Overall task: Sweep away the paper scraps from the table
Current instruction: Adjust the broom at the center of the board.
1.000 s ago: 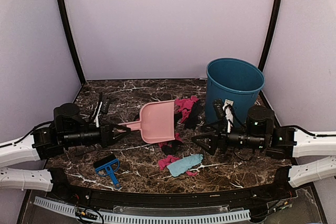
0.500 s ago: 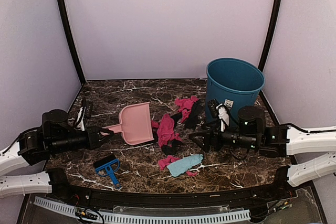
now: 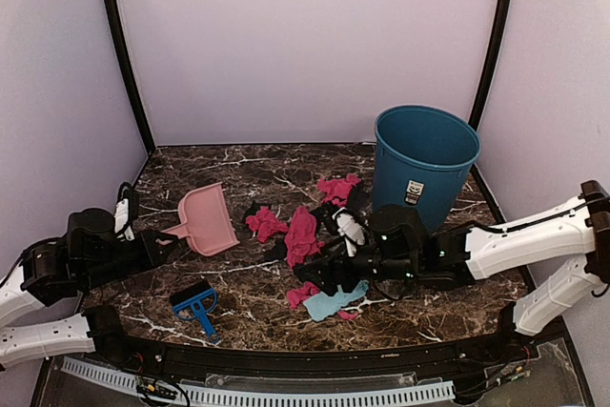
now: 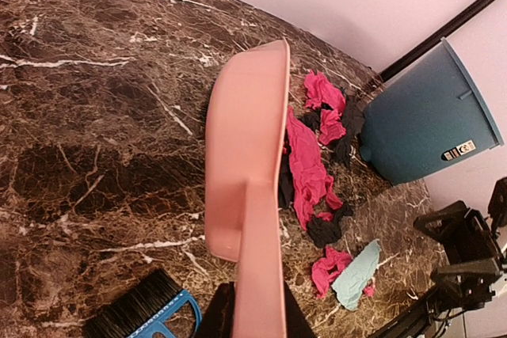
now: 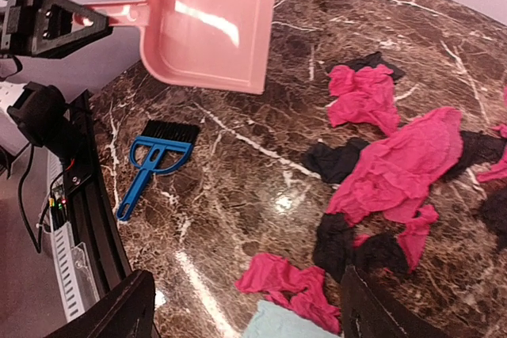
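The pale-pink dustpan (image 3: 205, 219) hangs tilted over the left of the table (image 3: 238, 164), its handle (image 4: 257, 275) clamped in my left gripper (image 3: 157, 240), which is shut on it. Magenta and black paper scraps (image 3: 300, 233) lie in a loose cluster at the table's middle, just right of the pan's lip. More pink scraps (image 3: 338, 186) sit further back near the bin. A light blue scrap (image 3: 335, 299) lies near the front. My right gripper (image 3: 319, 278) hovers open over the front scraps; in its wrist view a pink scrap (image 5: 289, 282) lies between its wide-apart fingers (image 5: 380, 310).
A blue hand brush (image 3: 195, 304) lies flat at the front left, bristles pointing away from the near edge. A tall teal bin (image 3: 424, 159) stands at the back right behind my right arm. Purple walls enclose three sides of the table.
My left arm has drawn the dustpan back to the left, and pink scraps now lie where it stood. My right arm has swung left and forward to the front scraps.
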